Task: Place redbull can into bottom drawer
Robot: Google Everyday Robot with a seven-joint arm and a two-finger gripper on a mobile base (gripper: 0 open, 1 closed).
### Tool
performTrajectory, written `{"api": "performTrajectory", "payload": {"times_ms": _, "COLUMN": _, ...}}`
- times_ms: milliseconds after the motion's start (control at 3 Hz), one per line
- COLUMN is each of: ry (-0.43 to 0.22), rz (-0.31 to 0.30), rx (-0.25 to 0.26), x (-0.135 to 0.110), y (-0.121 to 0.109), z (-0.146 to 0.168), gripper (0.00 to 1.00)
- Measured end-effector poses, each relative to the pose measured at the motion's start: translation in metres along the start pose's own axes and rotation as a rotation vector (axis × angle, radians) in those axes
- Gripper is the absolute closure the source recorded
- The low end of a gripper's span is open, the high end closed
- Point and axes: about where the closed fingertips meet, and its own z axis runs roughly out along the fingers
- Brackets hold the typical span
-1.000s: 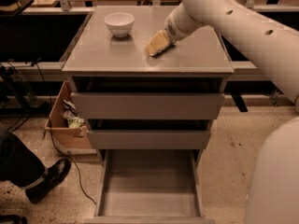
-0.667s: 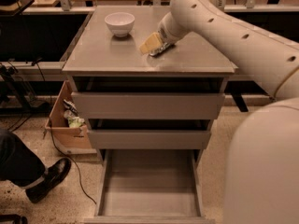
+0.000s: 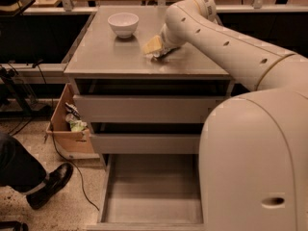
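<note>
The bottom drawer [image 3: 153, 191] is standing open nearest the camera. Above and beyond it, the hand [image 3: 156, 48] is sitting low on the table [image 3: 106, 57]. I cannot tell its grip. The redbull can is seemingly lying hidden beneath it, long axis unseen.

Gripper [image 3: 155, 47] pale yellow, low over plain grey worktop [image 3: 106, 57], right of white bowl [image 3: 123, 24]. Arm [image 3: 226, 42] cream, dotted with dark round holes. Bottom drawer [image 3: 151, 196] flat grey. Cardboard box [image 3: 62, 129] brown. Shoe [image 3: 50, 184] black. Floor [image 3: 72, 213] speckled beige.
</note>
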Motion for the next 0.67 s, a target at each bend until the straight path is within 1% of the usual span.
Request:
{"api": "performTrajectory", "payload": {"times_ms": 333, "ry": -0.019, "rz": 0.085, "rx": 0.021, "x": -0.0121, "y": -0.0068, "z": 0.0138, "gripper": 0.18}}
{"api": "performTrajectory", "payload": {"times_ms": 667, "ry": -0.016, "rz": 0.116, "rx": 0.049, "x": -0.0199, "y": -0.01, "z": 0.0187, "gripper": 0.42}}
